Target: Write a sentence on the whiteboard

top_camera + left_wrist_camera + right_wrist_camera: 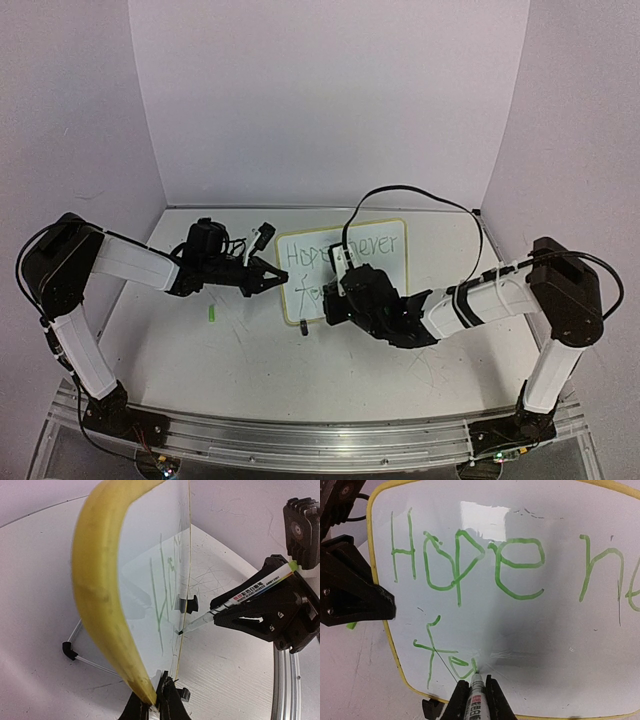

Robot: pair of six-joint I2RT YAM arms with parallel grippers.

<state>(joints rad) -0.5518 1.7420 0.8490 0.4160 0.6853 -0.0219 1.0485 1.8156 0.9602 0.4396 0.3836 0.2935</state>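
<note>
Whiteboard [560, 645] rim tight in left jaws, marker [475, 696] tight in right jaws, tip at sentence's [465, 565] second line, blank space rightward.

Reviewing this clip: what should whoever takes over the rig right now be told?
Left gripper: shut on the whiteboard, clamping its left edge while it stands on the table.
Right gripper: shut on the marker, tip touching the board's lower line.
Done: the sentence has "Hope never" across the top; the last word is only begun.
Left: finish that word, then lift the marker off.
</note>
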